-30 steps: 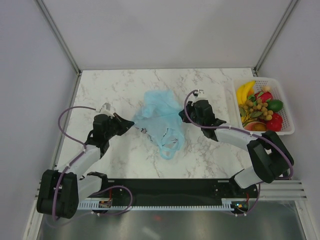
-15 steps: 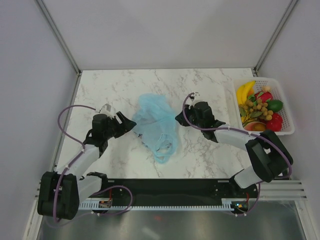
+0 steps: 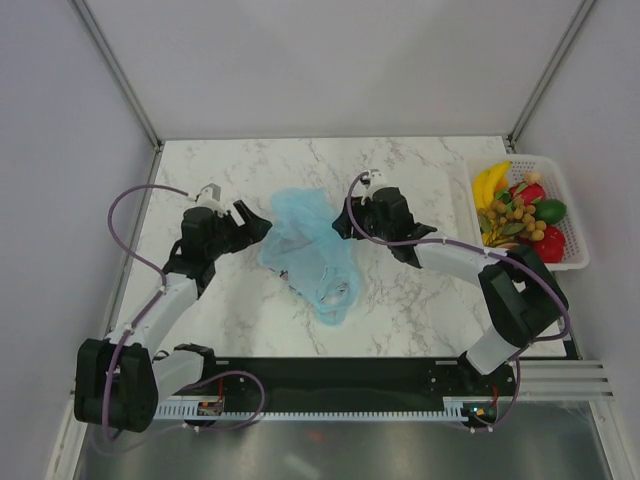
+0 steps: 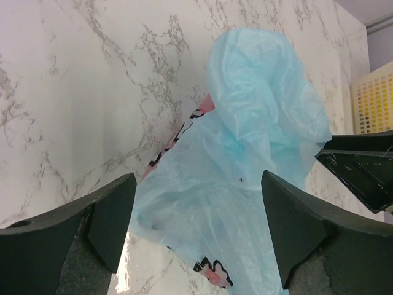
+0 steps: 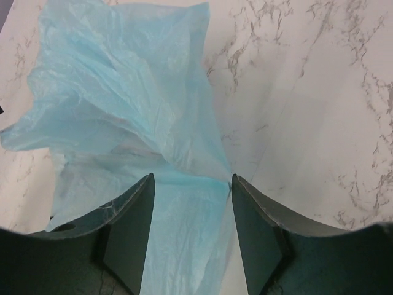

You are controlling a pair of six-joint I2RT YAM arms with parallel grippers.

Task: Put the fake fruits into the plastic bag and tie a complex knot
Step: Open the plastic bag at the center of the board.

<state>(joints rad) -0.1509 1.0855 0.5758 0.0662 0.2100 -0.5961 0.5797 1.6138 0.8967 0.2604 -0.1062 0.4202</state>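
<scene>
1. Thin translucent light-blue plastic bag (image 3: pixel 312 255) lies crumpled mid-table
2. My left gripper (image 3: pixel 252 220) gapes at its left edge, gripping nothing
3. My right gripper (image 3: pixel 343 220) has jaws parted, bag film loose between them
4. I see colourful toy fruits (image 3: pixel 520 215) in the white mesh basket (image 3: pixel 573 215), far right

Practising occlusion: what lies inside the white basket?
Yellow bananas, a tan round cluster, a red fruit and a green fruit show in the basket; anything beneath is covered.
</scene>
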